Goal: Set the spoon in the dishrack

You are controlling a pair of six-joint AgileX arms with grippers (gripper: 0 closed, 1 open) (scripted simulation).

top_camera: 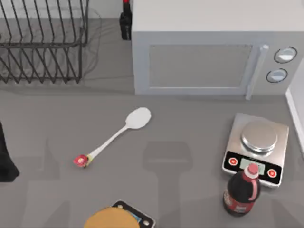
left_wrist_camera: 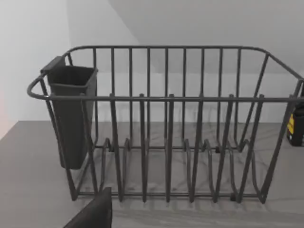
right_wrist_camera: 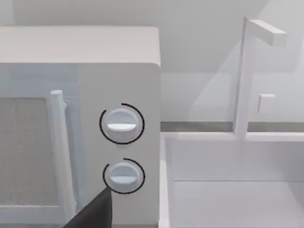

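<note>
Our spoon (top_camera: 121, 134) lies untouched mid-bench, rack (top_camera: 42, 42) empty at ten o'clock; claws' state we cannot tell.

White spoon (top_camera: 127, 129) with red-and-yellow knob, dark grey dishrack (top_camera: 42, 42), white microwave (top_camera: 209, 47), grey table (top_camera: 190, 123)

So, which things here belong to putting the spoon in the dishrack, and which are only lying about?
For the job:
- spoon, flat on the table at middle left
- dishrack, at the far left

Only lying about:
- microwave
- kitchen scale
- cola bottle
- dark bottle left of the microwave
- round brown thing at the near edge
</note>
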